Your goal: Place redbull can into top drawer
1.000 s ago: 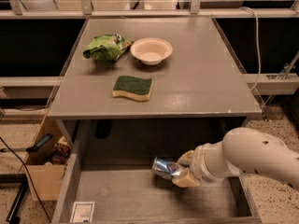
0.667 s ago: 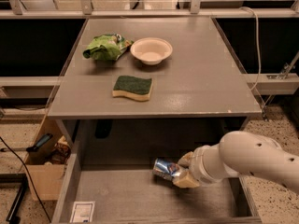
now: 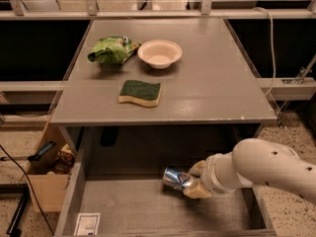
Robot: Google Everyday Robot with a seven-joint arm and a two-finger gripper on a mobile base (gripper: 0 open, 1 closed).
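Crumpled green bag (image 3: pixel 112 50) beside cream bowl (image 3: pixel 159 53), green-topped sponge (image 3: pixel 140 92) in front, on grey tabletop (image 3: pixel 212 83), cardboard box (image 3: pixel 47 194) lower left

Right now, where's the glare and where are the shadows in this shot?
Camera view: warm light leaves a soft sheen along the front of the tabletop; the redbull can glints in the gripper, which holds it low inside the top drawer; the drawer's back lies in the tabletop's shadow.

My arm (image 3: pixel 269 169) is a thick, smooth white tube dotted with small dark holes, with a ringed white wrist. My gripper (image 3: pixel 191 180), inside the top drawer (image 3: pixel 69 196), has stubby tan fingers (image 3: pixel 198 192) clasping the redbull can (image 3: pixel 175 178).
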